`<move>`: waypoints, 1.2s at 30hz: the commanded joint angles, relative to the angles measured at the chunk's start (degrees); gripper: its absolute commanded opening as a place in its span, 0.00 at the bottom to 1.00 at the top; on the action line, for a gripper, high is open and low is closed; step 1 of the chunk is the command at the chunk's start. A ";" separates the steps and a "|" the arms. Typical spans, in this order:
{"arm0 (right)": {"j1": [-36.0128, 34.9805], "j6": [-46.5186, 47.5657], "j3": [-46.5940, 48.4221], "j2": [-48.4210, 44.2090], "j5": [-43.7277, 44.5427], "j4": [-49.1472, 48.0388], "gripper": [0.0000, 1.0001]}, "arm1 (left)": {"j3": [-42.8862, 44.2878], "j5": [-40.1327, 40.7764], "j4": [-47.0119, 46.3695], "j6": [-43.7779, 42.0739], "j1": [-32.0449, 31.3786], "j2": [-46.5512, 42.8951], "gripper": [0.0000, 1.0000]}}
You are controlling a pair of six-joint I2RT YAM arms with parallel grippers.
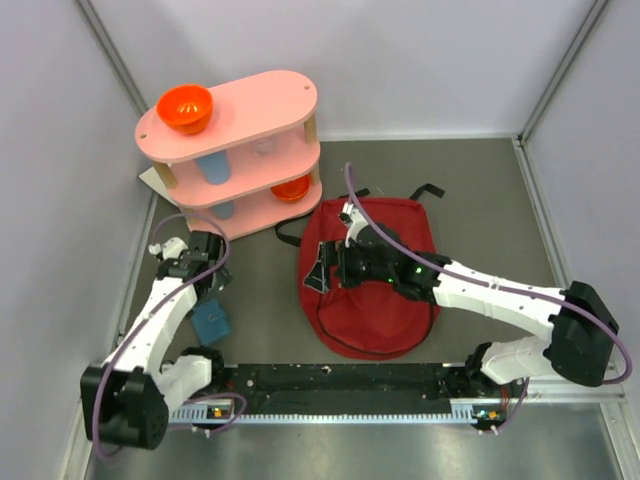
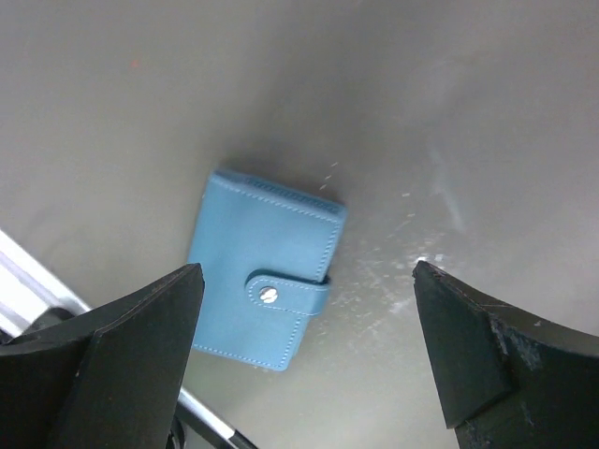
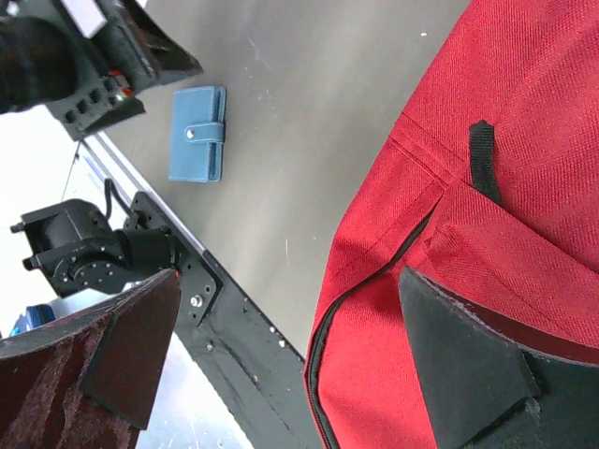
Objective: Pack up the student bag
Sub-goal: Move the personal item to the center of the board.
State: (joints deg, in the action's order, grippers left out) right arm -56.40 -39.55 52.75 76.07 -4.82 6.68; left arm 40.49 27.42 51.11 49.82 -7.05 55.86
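while the student bag [image 1: 375, 320] lies flat on the grey table [image 1: 480, 190], right of centre and just in front of the arm bases' rail, the right gripper [image 3: 285, 281] hangs over its left edge with jaws spread wide and nothing between them. its wrist view shows red twill, a black zip line along the bag's edge and a short black loop [image 3: 482, 154]. well to the left, apart from the bag, a blue snap wallet [image 2: 267, 281] lies closed on the table. the left gripper [image 2: 309, 271] hovers above the wallet, fingers wide, gripping nothing. behind stands a pink three-tier shelf [image 1: 240, 120] with an orange bowl [image 1: 185, 108] on top.
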 commanded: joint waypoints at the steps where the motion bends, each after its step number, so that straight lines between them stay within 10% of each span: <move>1: -0.64 0.26 -1.16 -4.09 1.21 -2.55 0.99 | -3.56 -1.92 1.28 5.81 2.47 5.05 0.99; 12: -0.20 0.18 -3.26 -5.14 1.48 -2.28 0.99 | -10.34 -9.21 -14.53 0.46 3.80 6.54 0.99; 22: 7.08 -6.14 -12.22 -13.05 4.64 0.78 0.99 | -16.23 -33.82 -30.88 -2.88 3.62 1.01 0.89; 36: 23.61 -15.47 -25.51 -38.54 20.72 20.55 0.98 | -9.12 -39.20 -30.56 -11.32 0.37 5.31 0.98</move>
State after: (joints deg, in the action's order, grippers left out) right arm -37.36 -53.36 27.55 40.88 11.05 20.73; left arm 28.86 -7.70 22.72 41.34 -5.76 59.70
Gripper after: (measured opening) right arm 0.982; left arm 0.982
